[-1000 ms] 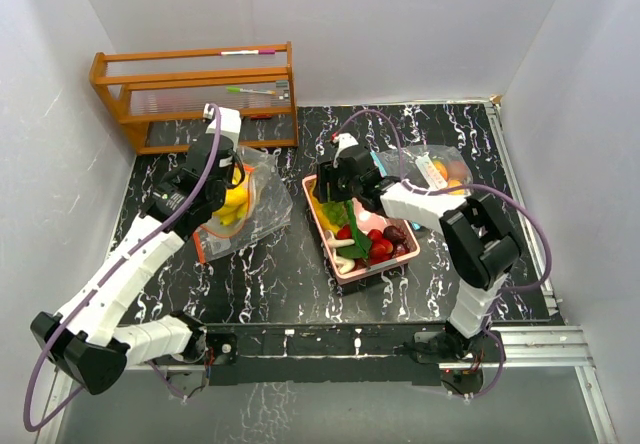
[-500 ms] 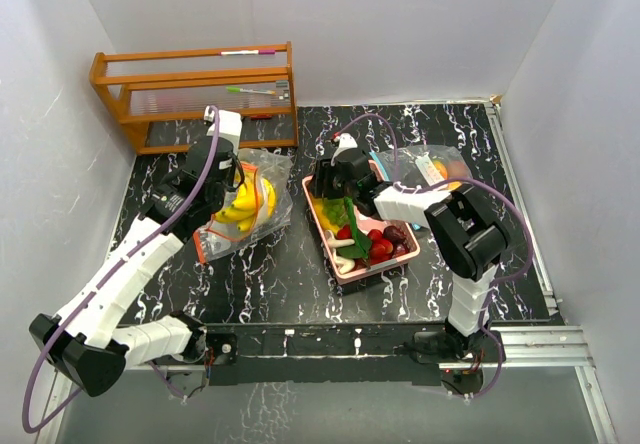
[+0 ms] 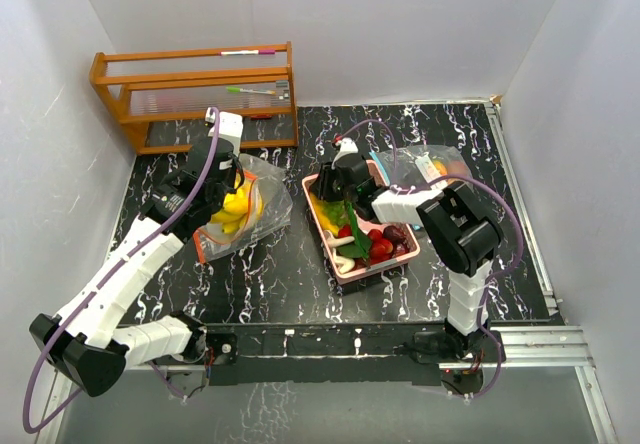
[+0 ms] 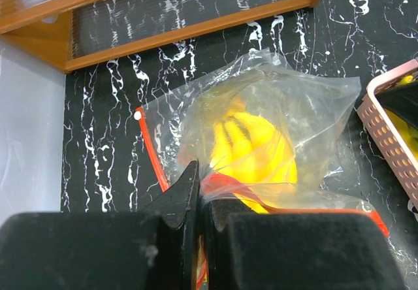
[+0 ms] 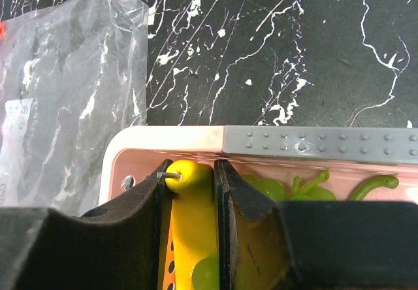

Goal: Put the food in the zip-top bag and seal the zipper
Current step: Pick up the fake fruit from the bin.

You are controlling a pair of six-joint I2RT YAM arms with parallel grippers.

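Note:
A clear zip-top bag (image 3: 262,202) (image 4: 294,107) with a red zipper (image 4: 151,153) lies left of centre, a yellow banana bunch (image 3: 237,207) (image 4: 255,146) inside it. My left gripper (image 3: 228,176) (image 4: 199,172) is shut on the bag's red rim and holds the mouth up. The rest of the food sits in a pink tray (image 3: 357,275) (image 5: 170,138): red berries (image 3: 378,246), a green leaf (image 3: 350,226), a dark plum (image 3: 396,234), green pieces (image 5: 271,187). At the tray's far left corner, my right gripper (image 3: 335,196) (image 5: 189,169) has both pads pressed on a long yellow piece (image 5: 192,218).
A wooden rack (image 3: 195,89) (image 4: 163,29) stands at the back left, close behind the bag. A second clear bag (image 3: 435,169) holding orange items lies behind the tray at the right. White walls close in three sides. Clear plastic (image 5: 65,94) lies just past the tray's corner.
The right jaws have closed onto the yellow piece in the tray, and the right arm's elbow has swung left. The left gripper has kept its hold on the bag.

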